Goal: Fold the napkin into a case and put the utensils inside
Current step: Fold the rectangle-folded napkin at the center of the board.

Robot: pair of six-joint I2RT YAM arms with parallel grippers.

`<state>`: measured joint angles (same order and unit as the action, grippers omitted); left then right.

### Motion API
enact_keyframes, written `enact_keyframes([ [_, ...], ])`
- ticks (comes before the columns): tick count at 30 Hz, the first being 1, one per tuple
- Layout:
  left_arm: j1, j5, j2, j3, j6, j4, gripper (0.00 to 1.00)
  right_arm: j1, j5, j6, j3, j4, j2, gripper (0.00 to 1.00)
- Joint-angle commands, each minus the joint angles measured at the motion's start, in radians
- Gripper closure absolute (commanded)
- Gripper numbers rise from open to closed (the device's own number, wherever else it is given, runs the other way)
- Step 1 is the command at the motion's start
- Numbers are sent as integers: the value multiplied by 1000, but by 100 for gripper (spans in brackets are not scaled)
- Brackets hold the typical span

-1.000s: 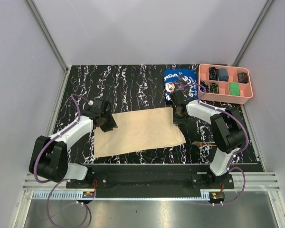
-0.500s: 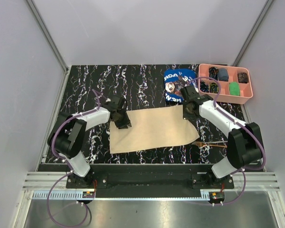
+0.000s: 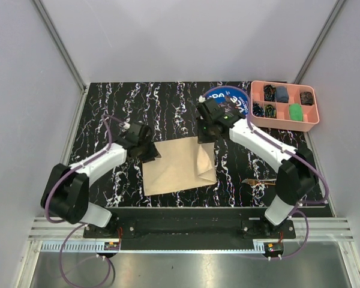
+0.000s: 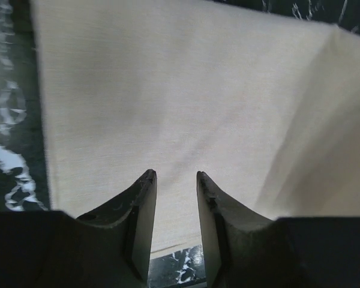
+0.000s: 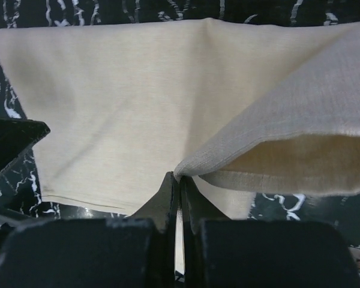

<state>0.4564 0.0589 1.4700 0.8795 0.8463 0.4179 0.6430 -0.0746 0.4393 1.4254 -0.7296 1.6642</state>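
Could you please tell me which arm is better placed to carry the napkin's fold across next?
Right, probably. The right gripper is shut on a raised edge of the napkin, with that flap curling over the flat part. The left gripper has its jaws apart over the napkin's left side, holding nothing.

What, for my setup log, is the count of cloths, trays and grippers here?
Cloths: 2, the napkin and the blue printed cloth
Trays: 1, the pink tray
Grippers: 2, the left gripper and the right gripper
Total: 5
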Motion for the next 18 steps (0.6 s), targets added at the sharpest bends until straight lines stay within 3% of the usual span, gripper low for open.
enact_keyframes([
  [1, -67, -88, -31, -108, 2, 27, 65, 81, 99, 81, 84, 19, 80, 100],
  [18, -65, -84, -20, -249, 33, -108, 70, 204, 361, 153, 299, 125, 370, 100],
])
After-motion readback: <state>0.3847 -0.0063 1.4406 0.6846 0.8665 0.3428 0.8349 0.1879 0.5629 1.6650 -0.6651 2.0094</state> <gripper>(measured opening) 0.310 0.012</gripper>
